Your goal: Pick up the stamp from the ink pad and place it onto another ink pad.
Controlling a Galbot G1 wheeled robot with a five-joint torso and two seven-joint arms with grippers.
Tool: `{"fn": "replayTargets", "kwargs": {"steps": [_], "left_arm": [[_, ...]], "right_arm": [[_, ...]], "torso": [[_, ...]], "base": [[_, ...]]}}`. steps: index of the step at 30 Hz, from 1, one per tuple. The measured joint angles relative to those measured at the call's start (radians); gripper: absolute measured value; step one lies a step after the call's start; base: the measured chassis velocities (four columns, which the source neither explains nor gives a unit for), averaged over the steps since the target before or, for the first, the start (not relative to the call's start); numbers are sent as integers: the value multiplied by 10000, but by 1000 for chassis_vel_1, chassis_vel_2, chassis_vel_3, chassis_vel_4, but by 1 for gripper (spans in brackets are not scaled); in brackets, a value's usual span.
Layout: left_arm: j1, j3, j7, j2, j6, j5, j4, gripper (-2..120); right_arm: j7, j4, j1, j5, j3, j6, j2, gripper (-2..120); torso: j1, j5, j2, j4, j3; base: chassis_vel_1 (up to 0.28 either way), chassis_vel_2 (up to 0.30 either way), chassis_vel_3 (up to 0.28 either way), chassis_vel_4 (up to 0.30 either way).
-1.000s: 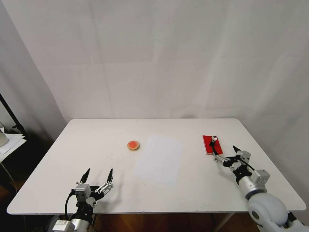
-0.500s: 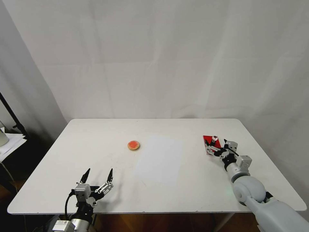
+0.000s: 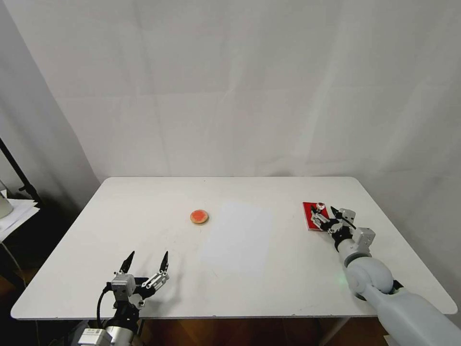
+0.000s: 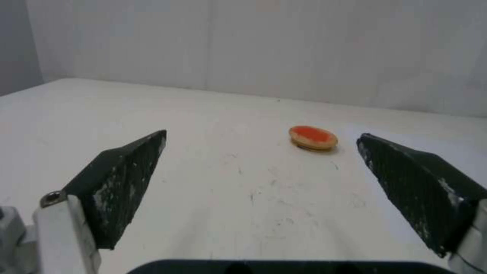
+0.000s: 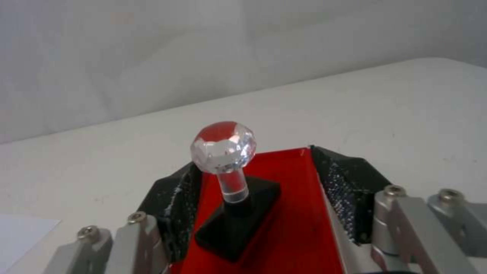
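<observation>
**White table, one sheet, draped backdrop**

A white table (image 3: 144, 211) with rounded corners carries a white sheet of paper (image 3: 237, 238) — lying flat near the middle. Behind the far edge hangs a white cloth backdrop (image 3: 240, 86); a black stand pole (image 3: 17, 170) leans beyond the left edge.

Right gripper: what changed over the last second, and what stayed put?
The right gripper moved forward over the red pad and now straddles the stamp, fingers closing on either side, not yet shut. Stamp, red pad, round pad and the parked left gripper stayed put.
</observation>
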Motion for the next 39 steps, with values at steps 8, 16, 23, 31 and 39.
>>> {"fn": "replayTargets", "kwargs": {"steps": [8, 16, 23, 31, 39], "left_arm": [[0, 0, 0, 0, 0, 0, 0, 100], [0, 0, 0, 0, 0, -1, 0, 100], [0, 0, 0, 0, 0, 0, 0, 100], [-1, 0, 0, 0, 0, 0, 0, 100], [-1, 0, 0, 0, 0, 0, 0, 100]], "right_arm": [[21, -127, 211, 10, -135, -60, 15, 28], [30, -52, 97, -23, -141, -96, -30, 10], [-12, -28, 189, -61, -285, -137, -101, 10], [-155, 428, 305, -50, -343, -204, -435, 10], [-549, 1521, 1141, 255, -1488, -377, -1181, 10]], "torso": [[0, -1, 0, 0, 0], [0, -2, 1, -2, -1], [-1, -1, 1, 0, 0], [0, 2, 0, -1, 0], [-1, -3, 1, -3, 0]], "base": [[0, 0, 0, 0], [0, 0, 0, 0], [0, 0, 0, 0], [0, 0, 0, 0], [0, 0, 0, 0]]}}
